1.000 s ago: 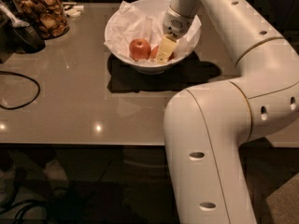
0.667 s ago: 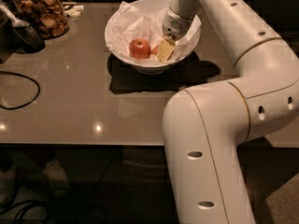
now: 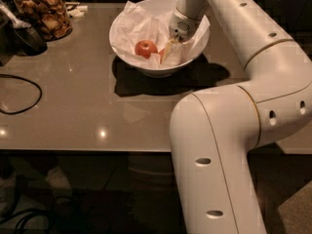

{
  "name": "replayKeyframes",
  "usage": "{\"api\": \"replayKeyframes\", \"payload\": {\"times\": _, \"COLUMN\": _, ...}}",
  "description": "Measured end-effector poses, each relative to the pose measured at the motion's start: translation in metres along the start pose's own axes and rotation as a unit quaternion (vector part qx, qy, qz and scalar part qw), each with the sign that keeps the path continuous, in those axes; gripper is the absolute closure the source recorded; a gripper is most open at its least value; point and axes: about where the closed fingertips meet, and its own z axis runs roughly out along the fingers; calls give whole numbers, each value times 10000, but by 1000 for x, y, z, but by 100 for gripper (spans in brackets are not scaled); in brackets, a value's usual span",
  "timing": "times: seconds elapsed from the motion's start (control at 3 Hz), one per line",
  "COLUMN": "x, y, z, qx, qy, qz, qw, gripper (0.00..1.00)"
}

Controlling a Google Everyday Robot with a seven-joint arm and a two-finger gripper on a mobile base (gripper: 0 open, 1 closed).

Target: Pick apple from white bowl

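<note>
The white bowl (image 3: 126,53) stands at the back middle of the grey-brown table and is lined with crumpled white paper. The small orange-red apple (image 3: 145,48) lies on the paper in the bowl's left half. My gripper (image 3: 168,50) reaches down into the bowl from the right, its tip just right of the apple and close to it. A small reddish patch shows right beside the gripper tip; I cannot tell what it is. My white arm covers the bowl's right rim.
A glass jar of brown snacks (image 3: 45,11) stands at the back left, with a dark object (image 3: 24,35) beside it. A black cable (image 3: 22,94) loops at the left. The table's front edge (image 3: 97,150) runs below. My arm's big links fill the right foreground.
My gripper has closed most of the way inside the bowl, beside the apple. The apple and the bowl have stayed in place.
</note>
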Motion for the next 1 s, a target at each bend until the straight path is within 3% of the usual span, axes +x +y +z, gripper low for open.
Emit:
{"api": "replayKeyframes", "payload": {"times": 0.33, "x": 0, "y": 0, "z": 0, "qx": 0, "qy": 0, "qz": 0, "qw": 10000, "gripper": 100}}
{"api": "replayKeyframes", "payload": {"times": 0.67, "x": 0, "y": 0, "z": 0, "qx": 1, "qy": 0, "qz": 0, "qw": 10000, "gripper": 100}}
{"api": "replayKeyframes", "payload": {"times": 1.0, "x": -14, "y": -2, "z": -15, "qx": 297, "qy": -130, "qz": -62, "qw": 9995, "gripper": 100}}
